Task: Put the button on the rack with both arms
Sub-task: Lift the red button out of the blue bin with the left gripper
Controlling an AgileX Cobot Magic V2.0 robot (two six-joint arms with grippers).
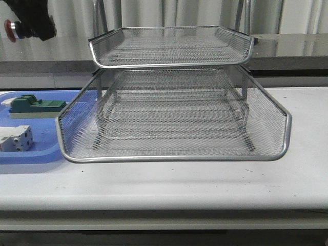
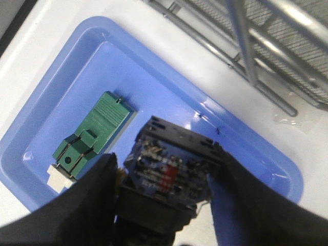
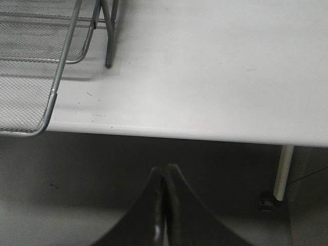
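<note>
My left gripper (image 1: 32,21) hangs high at the far left of the front view, shut on the button (image 1: 11,26), whose red head points left. In the left wrist view the button's black rear block (image 2: 171,161) sits between the two dark fingers of the left gripper (image 2: 166,171), above the blue tray. The silver wire-mesh rack (image 1: 174,156) fills the middle of the table, and its frame also shows as the rack (image 2: 277,48) and the rack (image 3: 51,100) in the wrist views. My right gripper (image 3: 165,177) is shut and empty, off the table's front edge near the rack's corner, and does not show in the front view.
A flat blue tray (image 1: 36,154) lies left of the rack, seen too as the tray (image 2: 77,77). In it lie a green-topped block (image 1: 36,105), the same block (image 2: 95,130) under my left wrist, and a white blocky component (image 1: 15,139). A table leg (image 3: 283,171) stands below the edge.
</note>
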